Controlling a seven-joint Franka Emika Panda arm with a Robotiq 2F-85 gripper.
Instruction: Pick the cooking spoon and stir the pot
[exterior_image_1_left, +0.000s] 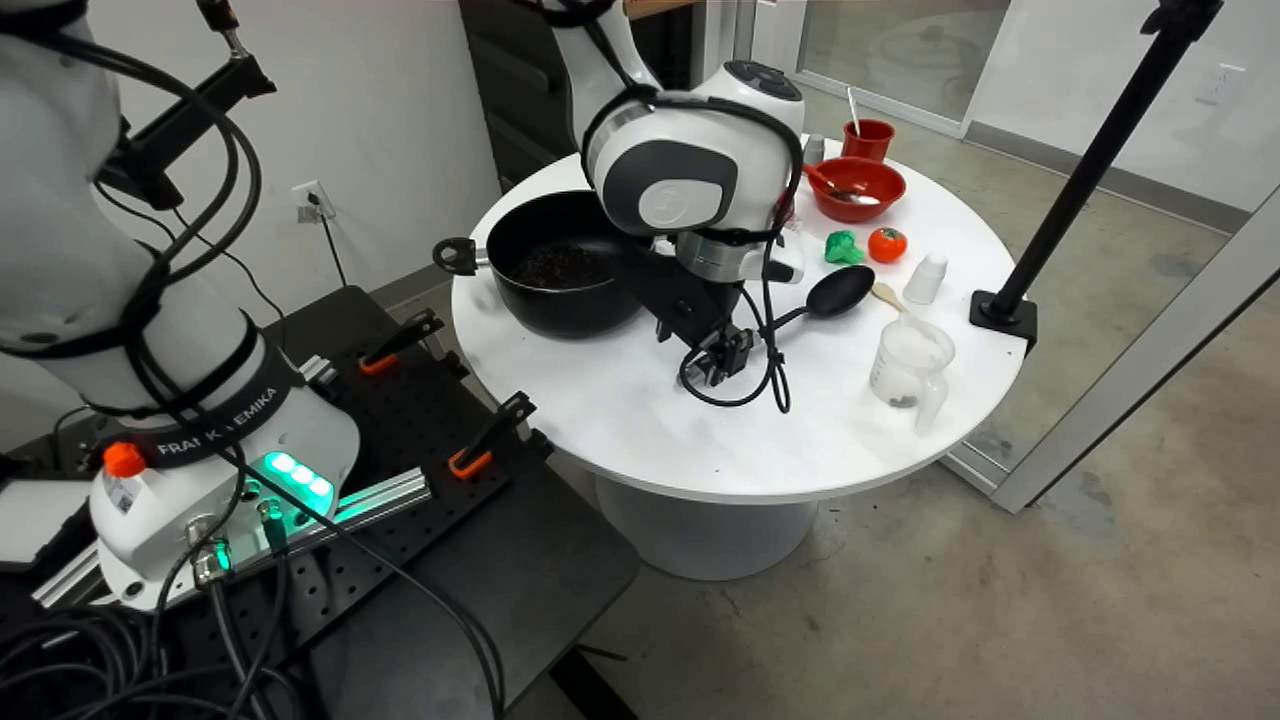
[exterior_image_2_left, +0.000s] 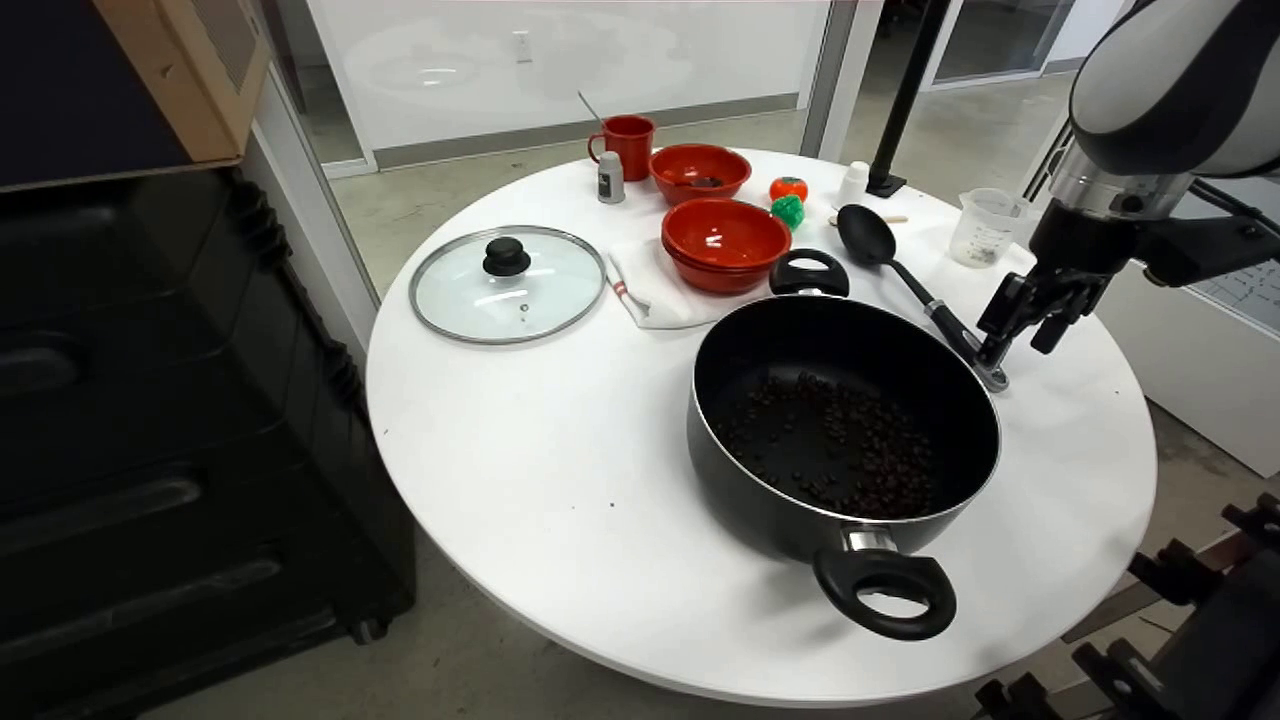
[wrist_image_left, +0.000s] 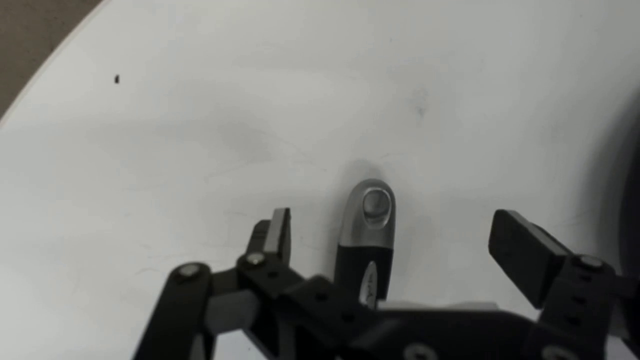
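At the left of the round white table (exterior_image_2_left: 520, 470) I have the glass lid (exterior_image_2_left: 460, 285) lying flat, its black knob up. Next rightward I get a small grey shaker (exterior_image_2_left: 610, 180), a red mug (exterior_image_2_left: 630, 150) with a thin stick (exterior_image_2_left: 591, 108) rising from it, and a red bowl (exterior_image_2_left: 690, 158). Nearer the camera, a white cloth (exterior_image_2_left: 685, 311) shows at the foot of a stacked pair of red bowls (exterior_image_2_left: 727, 232), with a tomato (exterior_image_2_left: 788, 188) and a green piece (exterior_image_2_left: 788, 211) just past their right edge. Then comes the pot (exterior_image_2_left: 860, 345), wide and black, with dark beans (exterior_image_2_left: 890, 460) spread over its bottom and one handle towards my camera. Just beside it on the right, on the table, lies the cooking spoon (exterior_image_2_left: 866, 236), black head away from me and grey-tipped handle end nearer. Farther right stands a clear measuring cup (exterior_image_2_left: 985, 228). Last is my gripper (exterior_image_2_left: 1018, 348), pointing down at that handle end; on my wrist view its fingers (wrist_image_left: 280, 235) are spread well apart, one to each side of the handle, and I can see bare table on both flanks of it, though I can't judge how high the tips sit above the table
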